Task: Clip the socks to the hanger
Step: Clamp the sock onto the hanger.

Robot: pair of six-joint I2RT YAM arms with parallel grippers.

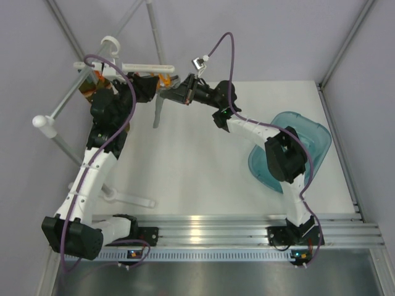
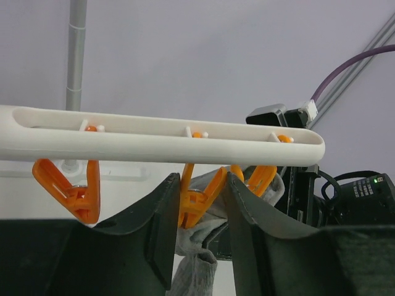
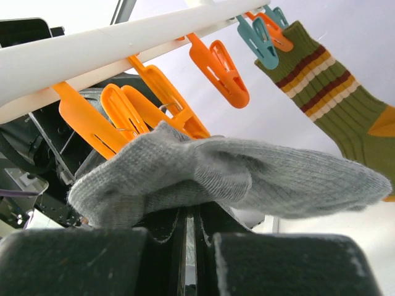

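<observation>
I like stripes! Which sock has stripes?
The olive-green sock hanging beside the teal clip has red, yellow and cream stripes; the grey sock is plain.

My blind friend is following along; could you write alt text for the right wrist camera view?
A limp grey sock, pinched in the shut end effector at the bottom, is held just under orange clips hanging from a white hanger bar. Further along, a green striped sock hangs near a teal clip.

Grey sock hangs (seemingly clipped) beneath hanger.
</observation>
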